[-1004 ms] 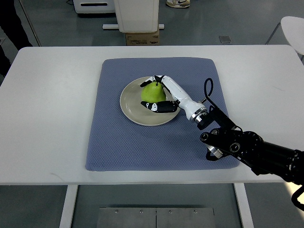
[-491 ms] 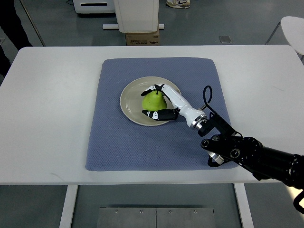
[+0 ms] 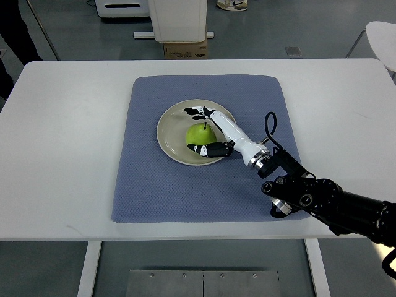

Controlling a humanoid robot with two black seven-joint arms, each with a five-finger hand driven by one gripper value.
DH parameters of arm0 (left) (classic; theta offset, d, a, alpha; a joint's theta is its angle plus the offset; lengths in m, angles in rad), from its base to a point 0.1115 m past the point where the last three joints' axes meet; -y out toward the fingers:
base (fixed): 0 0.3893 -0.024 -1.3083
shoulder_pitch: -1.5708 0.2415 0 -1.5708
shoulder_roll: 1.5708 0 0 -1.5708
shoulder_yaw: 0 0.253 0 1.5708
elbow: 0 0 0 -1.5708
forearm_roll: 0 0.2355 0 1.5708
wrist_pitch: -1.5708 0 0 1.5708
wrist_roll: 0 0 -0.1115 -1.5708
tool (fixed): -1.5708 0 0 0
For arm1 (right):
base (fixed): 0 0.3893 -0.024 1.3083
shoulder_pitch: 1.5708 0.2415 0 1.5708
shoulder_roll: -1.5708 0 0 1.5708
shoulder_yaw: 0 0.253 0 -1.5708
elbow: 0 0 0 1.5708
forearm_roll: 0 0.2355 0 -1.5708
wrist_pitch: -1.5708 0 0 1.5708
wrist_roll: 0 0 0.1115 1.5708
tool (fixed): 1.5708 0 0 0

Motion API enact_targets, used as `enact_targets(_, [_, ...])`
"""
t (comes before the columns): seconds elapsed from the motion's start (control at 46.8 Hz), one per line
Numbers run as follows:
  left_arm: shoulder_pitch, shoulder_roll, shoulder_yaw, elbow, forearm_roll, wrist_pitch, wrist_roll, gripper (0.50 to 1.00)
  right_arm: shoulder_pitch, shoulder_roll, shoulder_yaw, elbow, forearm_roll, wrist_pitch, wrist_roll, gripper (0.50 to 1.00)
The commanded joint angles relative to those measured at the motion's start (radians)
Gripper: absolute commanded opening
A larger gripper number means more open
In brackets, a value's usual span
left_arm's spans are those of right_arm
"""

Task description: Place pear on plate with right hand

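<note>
Fingers: the right hand's fingers [image 3: 197, 112] are spread apart, the upper ones fanned out past the far side of the pear, the thumb lying along the near side; they bracket the fruit loosely, and whether any tip touches it cannot be told.
Right hand: the right hand [image 3: 213, 129] is white with black fingertips, lying over the right part of the plate, palm turned toward the pear.
Pear: the pear [image 3: 199, 133] is green, resting on the plate near its centre, between the upper fingers and the thumb.
Plate: the plate [image 3: 170, 133] is round and beige, sitting on the mat, a little above the mat's middle.
Mat: the mat [image 3: 154, 185] is blue-grey and textured, roughly square, laid flat on the table.
Wrist and arm: a white forearm section runs down and to the right from the hand to a black wrist joint; the black arm [image 3: 334, 204] continues across the mat's lower right corner and leaves at the picture's right edge, with a black cable looped above the wrist.
Table: the table [image 3: 62, 154] is white and carries the mat.
Surroundings: a cardboard box [image 3: 184, 49] stands on the floor beyond the table's far edge, beneath a white cabinet-like unit.
</note>
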State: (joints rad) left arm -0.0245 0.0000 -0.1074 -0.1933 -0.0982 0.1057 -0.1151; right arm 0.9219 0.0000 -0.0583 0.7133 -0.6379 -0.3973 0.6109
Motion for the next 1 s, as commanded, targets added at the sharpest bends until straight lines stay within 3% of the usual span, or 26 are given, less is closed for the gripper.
enact_targets(0.0, [0.000,0.000,0.000,-0.001,0.000,0.000,0.000,1.000,0.000,0.000,0.002,0.000,0.001,0.000,0.000,0.951])
enact_targets(0.043, [0.000,0.000,0.000,0.000,0.000,0.000,0.000,1.000,0.000,0.000,0.003,-0.001,0.001,0.000,0.000,0.977])
enact_targets(0.192, [0.000,0.000,0.000,0.000,0.000,0.000,0.000,1.000,0.005,0.000,0.002,0.000,0.001,0.000,0.000,0.991])
enact_targets(0.598, [0.000,0.000,0.000,0.000,0.000,0.000,0.000,1.000,0.018,0.000,0.006,0.054,0.003,0.003,0.000,0.993])
enact_targets(0.982, [0.000,0.000,0.000,0.000,0.000,0.000,0.000,1.000,0.014,-0.123,0.009,0.078,0.006,0.009,0.000,0.993])
